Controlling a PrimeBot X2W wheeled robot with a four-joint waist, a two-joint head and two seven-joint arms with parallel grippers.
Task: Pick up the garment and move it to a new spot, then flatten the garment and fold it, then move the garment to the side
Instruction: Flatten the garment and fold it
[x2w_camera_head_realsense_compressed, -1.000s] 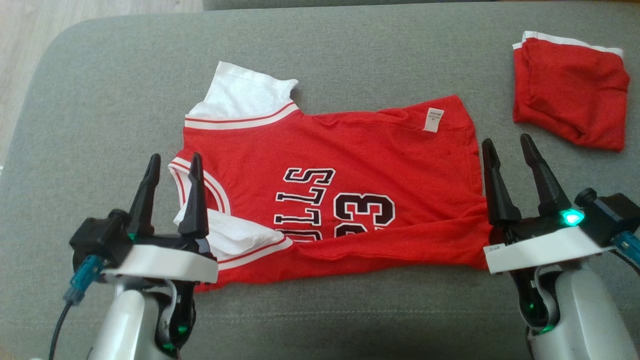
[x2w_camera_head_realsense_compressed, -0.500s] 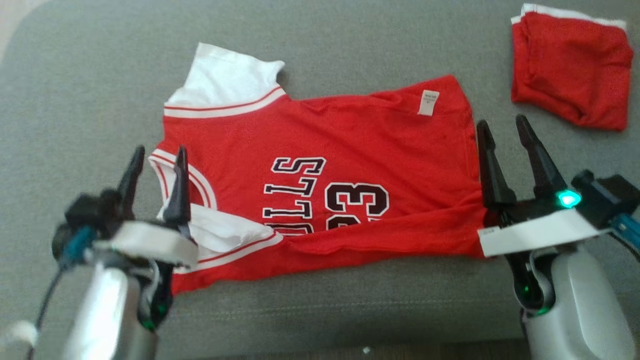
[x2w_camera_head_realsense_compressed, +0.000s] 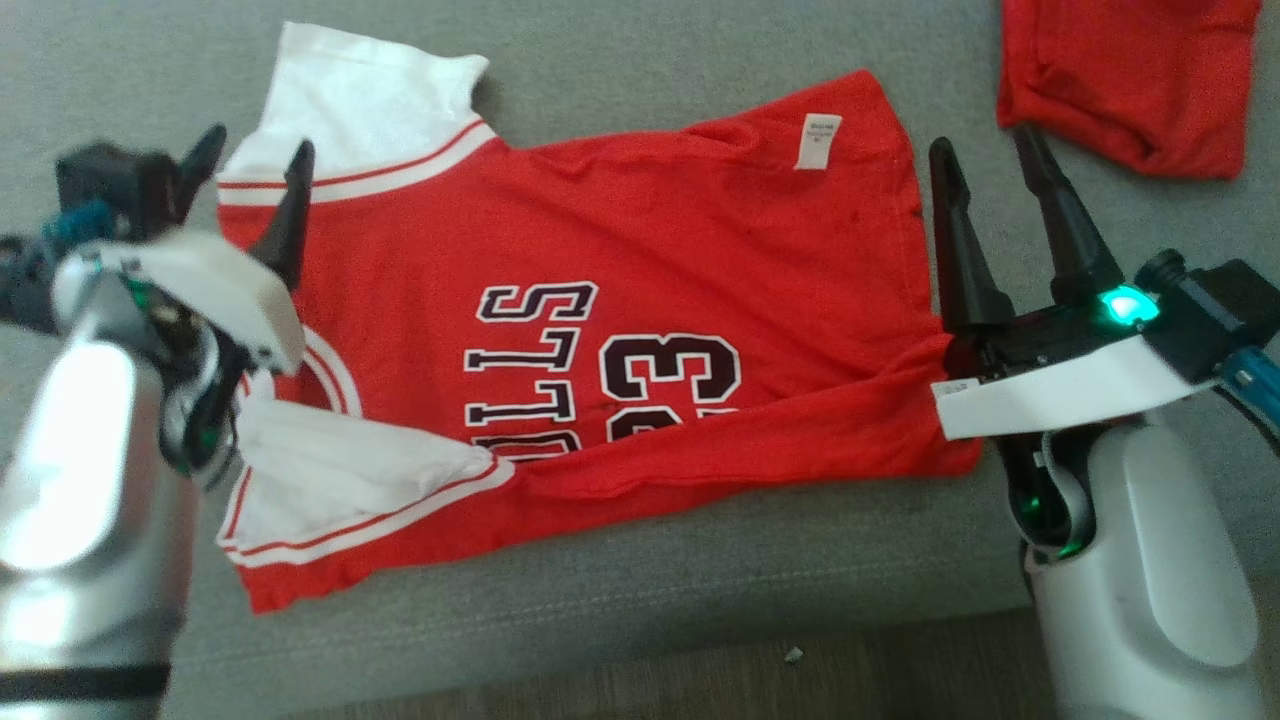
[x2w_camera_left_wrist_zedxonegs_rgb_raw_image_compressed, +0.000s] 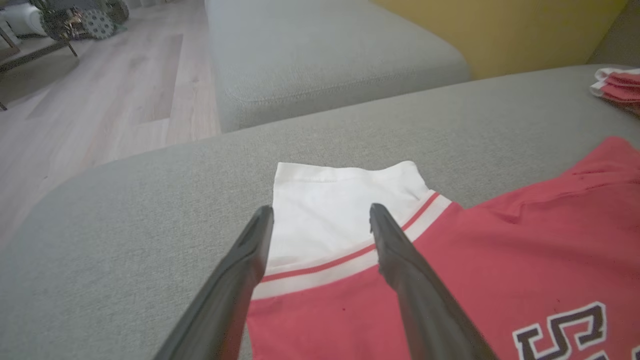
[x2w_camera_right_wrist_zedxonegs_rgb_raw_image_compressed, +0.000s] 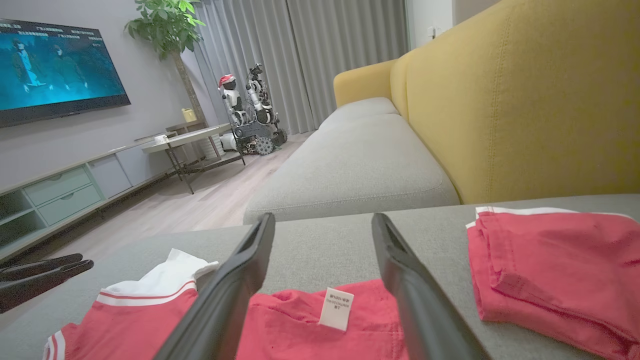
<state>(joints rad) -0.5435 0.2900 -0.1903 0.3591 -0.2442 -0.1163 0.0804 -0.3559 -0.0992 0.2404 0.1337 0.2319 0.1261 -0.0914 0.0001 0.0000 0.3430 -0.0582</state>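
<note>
- Left gripper (x2w_camera_head_realsense_compressed: 258, 145): jaws spread wide, empty, over the jersey's (x2w_camera_head_realsense_compressed: 640, 260) far-left corner. In the left wrist view the white sleeve (x2w_camera_left_wrist_zedxonegs_rgb_raw_image_compressed: 345, 200) sits between the fingers. Can't tell whether they touch the cloth.
- Right gripper (x2w_camera_head_realsense_compressed: 981, 142): also wide apart, holding nothing, just beside the hem edge at the far-right corner, near the label (x2w_camera_head_realsense_compressed: 818, 140).
- Jersey lies on the grey sofa cushion (x2w_camera_head_realsense_compressed: 620, 60), long axis left–right across the robot, with sleeves left and hem right. Near edge looks folded over the print.
- Each arm is nearest its own end, so I'd expect a two-handed pinch of the far corners.
- Folded red shorts (x2w_camera_head_realsense_compressed: 1130, 90) lie apart, beyond the right fingertips. Snag risk.
</note>
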